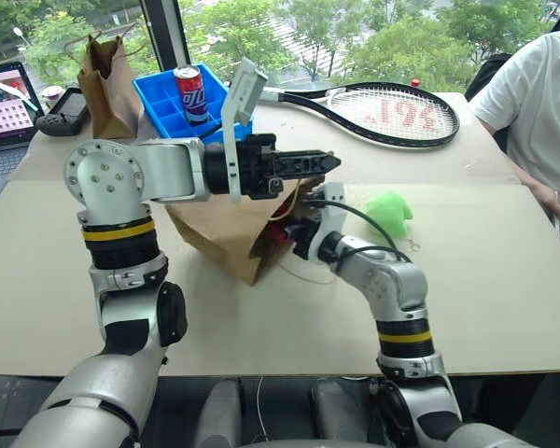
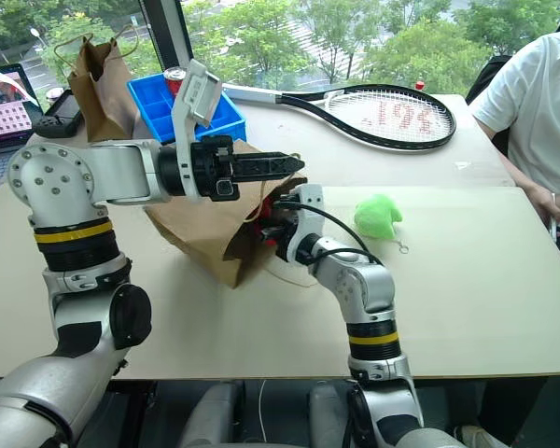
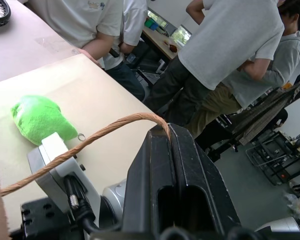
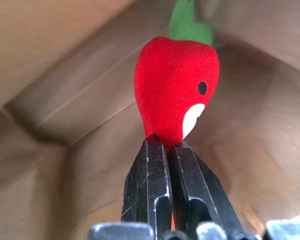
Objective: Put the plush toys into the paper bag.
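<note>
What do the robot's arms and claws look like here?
Both arms are silver-grey with black joints and a black-and-yellow band near each elbow. The left claw and right claw have two black fingers. A white wrist camera housing sits on the left arm; black cables run along the right.

The left arm reaches level across the middle of the head view, from a joint at centre left toward the right. Its left pincer (image 1: 329,163) is closed, the black fingers (image 3: 182,165) pressed together on a twisted cord handle (image 3: 97,134). The right arm rises from the lower right, forearm angled up and leftward. Its right pincer (image 4: 171,150) is clamped on the tip of the red chili plush (image 4: 176,92).
</note>
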Controlling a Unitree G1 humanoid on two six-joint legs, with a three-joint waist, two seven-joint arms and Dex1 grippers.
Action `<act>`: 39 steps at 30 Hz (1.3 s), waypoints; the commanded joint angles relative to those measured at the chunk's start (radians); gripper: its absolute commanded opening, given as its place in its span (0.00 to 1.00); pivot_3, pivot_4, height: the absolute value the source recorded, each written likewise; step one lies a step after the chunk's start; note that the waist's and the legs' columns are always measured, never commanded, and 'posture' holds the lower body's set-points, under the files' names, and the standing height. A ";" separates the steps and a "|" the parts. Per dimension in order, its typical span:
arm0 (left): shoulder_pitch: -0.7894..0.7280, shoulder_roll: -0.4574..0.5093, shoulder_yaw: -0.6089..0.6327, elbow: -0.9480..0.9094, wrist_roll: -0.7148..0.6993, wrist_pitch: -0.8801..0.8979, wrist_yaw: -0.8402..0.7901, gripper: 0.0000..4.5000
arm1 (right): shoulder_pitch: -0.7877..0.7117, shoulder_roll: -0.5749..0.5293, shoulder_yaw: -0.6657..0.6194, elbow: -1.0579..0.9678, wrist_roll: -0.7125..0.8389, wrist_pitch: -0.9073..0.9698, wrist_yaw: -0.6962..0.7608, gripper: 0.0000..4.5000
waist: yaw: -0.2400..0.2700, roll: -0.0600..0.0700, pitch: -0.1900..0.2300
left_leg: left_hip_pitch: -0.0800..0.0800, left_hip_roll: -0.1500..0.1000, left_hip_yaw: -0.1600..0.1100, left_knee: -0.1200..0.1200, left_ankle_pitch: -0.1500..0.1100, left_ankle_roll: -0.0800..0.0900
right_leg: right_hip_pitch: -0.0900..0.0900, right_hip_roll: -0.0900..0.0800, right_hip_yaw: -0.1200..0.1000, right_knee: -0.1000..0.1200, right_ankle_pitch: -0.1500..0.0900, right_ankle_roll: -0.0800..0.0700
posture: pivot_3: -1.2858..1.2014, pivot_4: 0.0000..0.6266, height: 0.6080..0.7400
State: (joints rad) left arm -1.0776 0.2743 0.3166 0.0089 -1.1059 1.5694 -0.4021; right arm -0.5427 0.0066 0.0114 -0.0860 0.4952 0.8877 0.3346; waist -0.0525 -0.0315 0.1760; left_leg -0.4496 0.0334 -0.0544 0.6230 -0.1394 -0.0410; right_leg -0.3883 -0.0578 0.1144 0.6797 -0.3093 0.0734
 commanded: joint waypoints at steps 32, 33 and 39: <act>0.052 0.025 -0.048 -0.052 0.000 -0.121 -0.026 0.00 | 0.058 -0.500 -0.188 -0.515 0.229 0.303 0.154 0.99 | 0.009 0.000 0.000 | -0.001 0.000 0.000 -0.001 0.000 0.000 | 0.000 0.000 0.000 -0.003 0.000 0.000 | 0.52 0.24 1.00; 0.052 0.023 -0.051 -0.051 -0.001 -0.123 -0.026 0.00 | 0.080 -0.563 -0.239 -0.543 0.262 0.321 0.189 0.99 | 0.009 0.000 0.000 | -0.001 0.000 0.000 -0.001 0.000 0.000 | 0.000 0.000 0.000 -0.004 0.000 0.000 | 0.52 0.24 1.00; 0.048 0.030 -0.057 -0.045 -0.007 -0.124 -0.027 0.00 | 0.100 -0.692 -0.414 -0.441 0.234 0.280 0.142 0.99 | 0.008 -0.001 0.000 | -0.002 0.000 0.001 -0.002 0.000 0.000 | 0.001 -0.001 0.001 -0.007 0.000 0.000 | 0.52 0.24 1.00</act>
State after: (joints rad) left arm -1.0140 0.2968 0.2553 -0.0234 -1.1005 1.4640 -0.4173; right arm -0.4266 -0.6802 -0.3392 -0.5734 0.7662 1.2174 0.5215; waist -0.0446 -0.0321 0.1764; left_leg -0.4518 0.0331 -0.0533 0.6215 -0.1394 -0.0410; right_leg -0.3877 -0.0583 0.1151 0.6723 -0.3091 0.0732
